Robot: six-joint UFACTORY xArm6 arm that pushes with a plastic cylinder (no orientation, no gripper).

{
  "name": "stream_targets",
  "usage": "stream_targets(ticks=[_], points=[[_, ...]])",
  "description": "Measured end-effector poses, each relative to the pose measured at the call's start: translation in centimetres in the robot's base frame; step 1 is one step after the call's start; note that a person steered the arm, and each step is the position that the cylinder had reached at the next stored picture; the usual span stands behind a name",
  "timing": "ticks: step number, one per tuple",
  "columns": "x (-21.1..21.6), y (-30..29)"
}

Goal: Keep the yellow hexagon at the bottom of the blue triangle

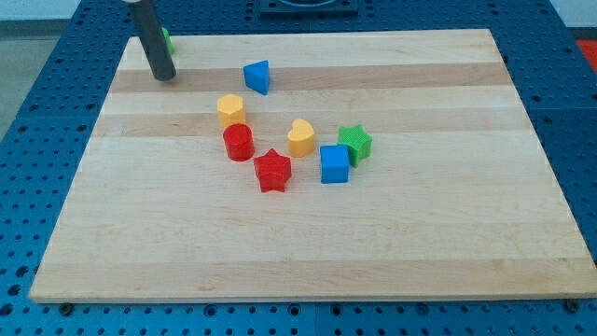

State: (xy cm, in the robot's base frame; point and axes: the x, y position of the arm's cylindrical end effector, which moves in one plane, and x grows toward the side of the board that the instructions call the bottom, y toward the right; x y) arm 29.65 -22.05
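Note:
The blue triangle point(257, 77) lies near the view's top, left of centre. The yellow hexagon point(230, 109) lies just below it and a little to the left, a small gap apart. My tip point(164, 76) rests on the board at the view's top left, well left of the blue triangle and up-left of the yellow hexagon. It touches neither block.
A red cylinder point(238, 142) sits just below the yellow hexagon. A red star point(272, 170), a yellow heart point(300, 137), a blue cube point(334, 163) and a green star point(355, 143) cluster at centre. A green block point(167, 40) is partly hidden behind the rod.

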Motion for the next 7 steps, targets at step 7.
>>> stream_targets(ticks=[7], points=[[8.7, 11.1]])
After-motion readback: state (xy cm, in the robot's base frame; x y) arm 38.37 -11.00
